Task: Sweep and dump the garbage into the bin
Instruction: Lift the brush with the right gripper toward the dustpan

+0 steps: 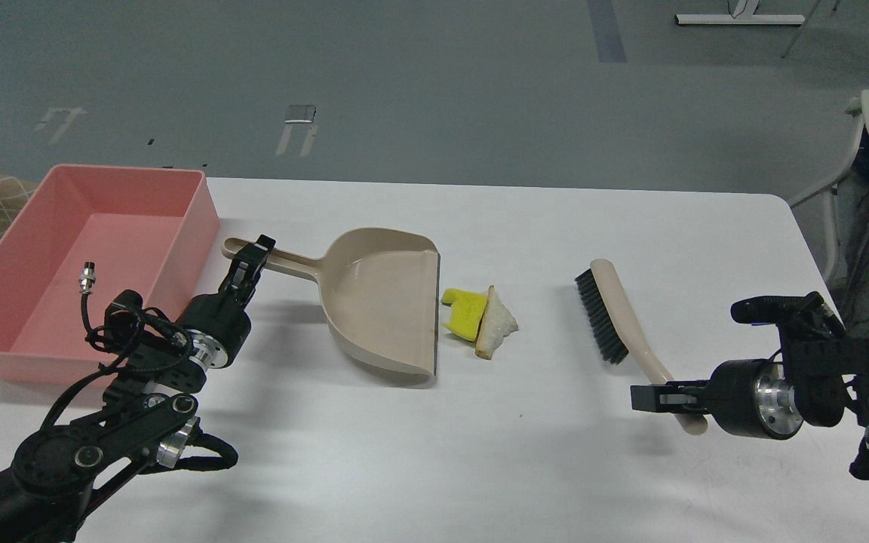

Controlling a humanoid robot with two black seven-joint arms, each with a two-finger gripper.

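Note:
The garbage lies mid-table: a yellow notched block [465, 312] touching a white triangular bread slice [496, 324]. A beige dustpan [382, 302] sits just left of them, its open mouth facing the block. My left gripper [252, 258] is shut on the dustpan's handle. My right gripper [653, 397] is shut on the handle of a beige brush [619, 311] with black bristles, held to the right of the bread with a gap between. The salmon-pink bin [87, 264] stands at the table's left edge.
The white table [480, 452] ends at the right near a chair [857, 151]. A loose cable with a metal plug [89, 277] rises from my left arm in front of the bin.

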